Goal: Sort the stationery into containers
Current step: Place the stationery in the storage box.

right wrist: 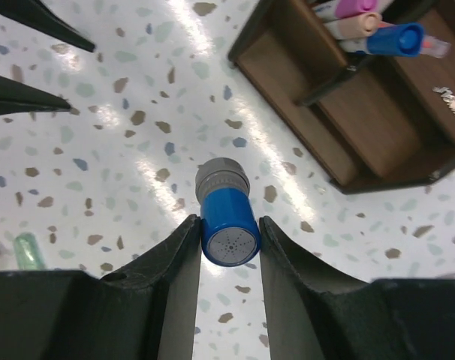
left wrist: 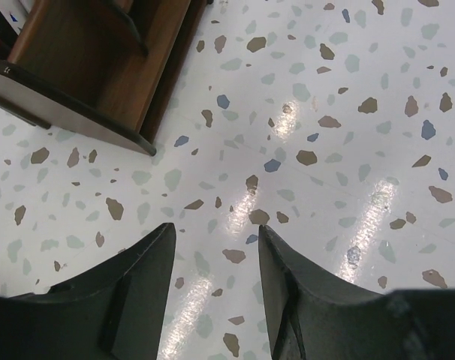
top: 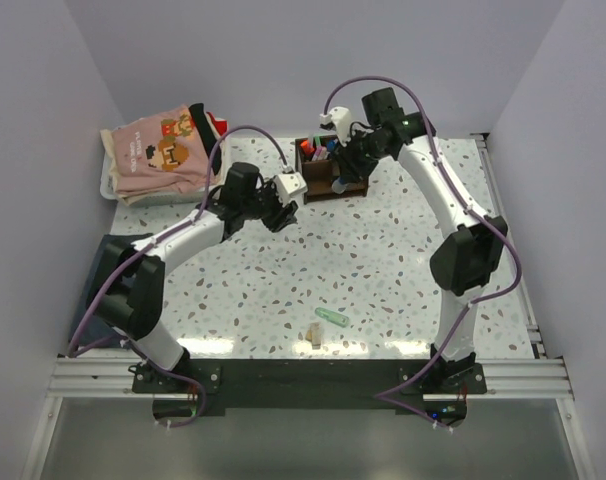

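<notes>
Blue glue stick is riding clenched in right tool (right wrist: 229,223) beside far organizer (right wrist: 348,142); left tool (left wrist: 214,231) is hanging released. Next: aligning over a compartment.

The blue glue stick appears nearly end-on; its barrel is mostly hidden. The organizer (right wrist: 363,135) is cropped by the top and right edges.

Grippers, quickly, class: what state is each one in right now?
Left gripper: open, holding nothing.
Right gripper: shut on the blue glue stick.
</notes>
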Motion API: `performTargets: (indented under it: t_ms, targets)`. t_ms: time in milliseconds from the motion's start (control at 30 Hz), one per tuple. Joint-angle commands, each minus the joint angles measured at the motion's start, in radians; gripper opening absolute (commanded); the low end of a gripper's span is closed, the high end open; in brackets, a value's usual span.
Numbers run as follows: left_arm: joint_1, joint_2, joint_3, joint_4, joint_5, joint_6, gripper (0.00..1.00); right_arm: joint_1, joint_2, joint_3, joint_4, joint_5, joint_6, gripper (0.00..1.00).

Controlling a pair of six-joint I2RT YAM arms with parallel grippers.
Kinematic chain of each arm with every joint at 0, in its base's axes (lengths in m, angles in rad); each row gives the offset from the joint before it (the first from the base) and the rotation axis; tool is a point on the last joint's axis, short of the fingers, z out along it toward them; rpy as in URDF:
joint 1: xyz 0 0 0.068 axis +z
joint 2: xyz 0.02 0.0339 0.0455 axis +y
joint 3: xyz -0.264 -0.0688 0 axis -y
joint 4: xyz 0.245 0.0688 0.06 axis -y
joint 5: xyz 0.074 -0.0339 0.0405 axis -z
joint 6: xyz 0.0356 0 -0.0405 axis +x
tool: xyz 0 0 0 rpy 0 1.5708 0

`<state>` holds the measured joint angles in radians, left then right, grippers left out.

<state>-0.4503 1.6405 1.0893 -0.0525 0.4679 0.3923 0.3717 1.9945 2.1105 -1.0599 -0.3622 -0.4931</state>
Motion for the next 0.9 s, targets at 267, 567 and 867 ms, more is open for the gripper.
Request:
performTargets:
  t_ms: [267, 567, 867]
  targets:
    - [0.001, -0.044, -0.025, 0.095, -0.003, -0.024, 0.53, -0.008, 0.206, 0.287, -0.021, 0.295, -0.085, 0.00]
    - [0.002, -0.059, -0.062, 0.102, 0.015, -0.038, 0.53, -0.022, 0.345, 0.457, -0.023, 0.359, -0.096, 0.00]
    - [0.002, -0.059, -0.069, 0.105, 0.014, -0.030, 0.53, -0.024, 0.371, 0.454, 0.024, 0.359, -0.108, 0.00]
